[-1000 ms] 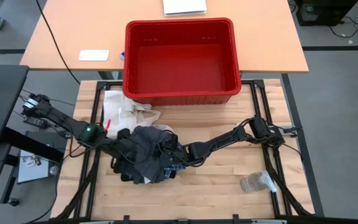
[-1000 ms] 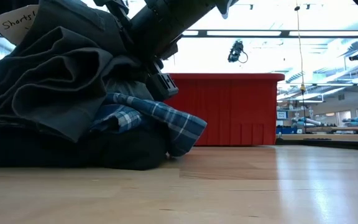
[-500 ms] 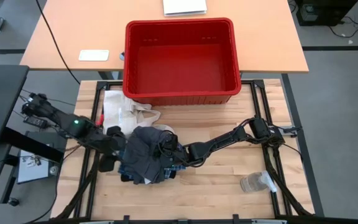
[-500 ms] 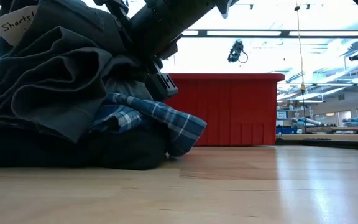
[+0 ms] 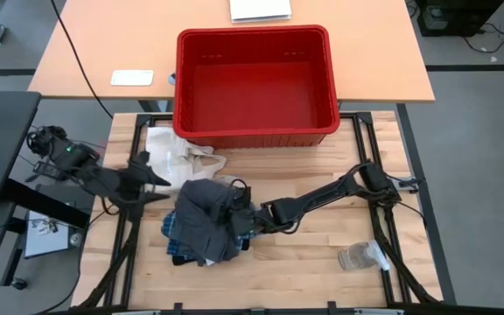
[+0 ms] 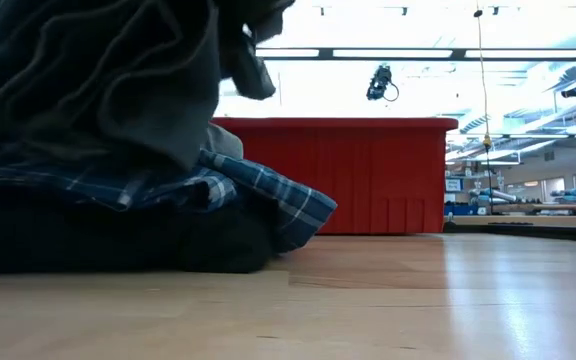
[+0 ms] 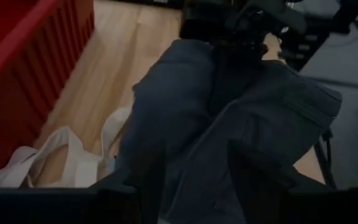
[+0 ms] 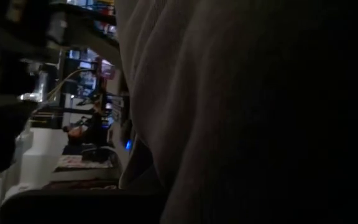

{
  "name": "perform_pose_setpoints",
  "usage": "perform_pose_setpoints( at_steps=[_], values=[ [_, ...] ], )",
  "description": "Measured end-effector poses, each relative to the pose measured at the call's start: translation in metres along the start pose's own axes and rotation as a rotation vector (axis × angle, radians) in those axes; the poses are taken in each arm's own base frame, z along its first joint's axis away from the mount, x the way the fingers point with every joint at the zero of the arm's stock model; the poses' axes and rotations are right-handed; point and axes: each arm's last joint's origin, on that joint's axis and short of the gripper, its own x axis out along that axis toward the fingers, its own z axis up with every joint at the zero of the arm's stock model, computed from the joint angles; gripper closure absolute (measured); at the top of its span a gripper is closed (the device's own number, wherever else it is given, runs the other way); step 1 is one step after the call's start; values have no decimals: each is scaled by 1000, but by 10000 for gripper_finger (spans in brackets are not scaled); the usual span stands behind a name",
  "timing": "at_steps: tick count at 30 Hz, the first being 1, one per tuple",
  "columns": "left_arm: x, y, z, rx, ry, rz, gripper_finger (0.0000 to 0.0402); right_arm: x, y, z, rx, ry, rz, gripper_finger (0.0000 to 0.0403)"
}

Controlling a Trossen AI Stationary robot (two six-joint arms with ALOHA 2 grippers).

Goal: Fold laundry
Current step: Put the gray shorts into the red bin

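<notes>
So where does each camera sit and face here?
High: overhead, straight down; both arms, red bin.
Low: table level, facing the dark grey garment on the plaid shirt; no arm shows clearly.
Left wrist: looks at the garment, tote bag; own fingers.
Right wrist: against cloth.
All share the garment.

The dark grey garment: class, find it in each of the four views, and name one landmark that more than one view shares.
High view: dark grey garment heaped at the table's centre-left, on the plaid shirt.
Low view: upper left, draped over the plaid.
Left wrist view: fills the middle.
Right wrist view: close up, filling the right side.
Shared landmark: the red bin, also in the low view and left wrist view.
</notes>
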Motion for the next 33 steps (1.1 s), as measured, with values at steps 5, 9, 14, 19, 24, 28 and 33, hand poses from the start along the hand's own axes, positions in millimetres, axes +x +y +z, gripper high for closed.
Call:
perform_pose_setpoints(
  at_steps=[5, 9, 14, 19, 24, 28, 33],
  values=[
    [-12, 9, -1, -29, -55, -8, 228, -14, 21, 11, -10, 12, 45, 323],
    [-17, 13, -2, -45, -77, -17, 228, -25, 38, 21, -8, 32, 97, 322],
    [-18, 13, -2, -50, -84, -21, 228, -36, 60, 36, -15, 52, 189, 322],
    [-18, 13, -2, -49, -80, -18, 228, -45, 78, 51, -13, 48, 290, 321],
    [-19, 14, -2, -50, -81, -19, 228, -51, 90, 58, -12, 45, 370, 320],
    [-19, 14, -2, -51, -83, -19, 228, -60, 101, 67, -36, 42, 427, 320],
    [-19, 13, -2, -62, -91, -24, 228, -71, 114, 88, -86, -4, 470, 320]
  ],
)
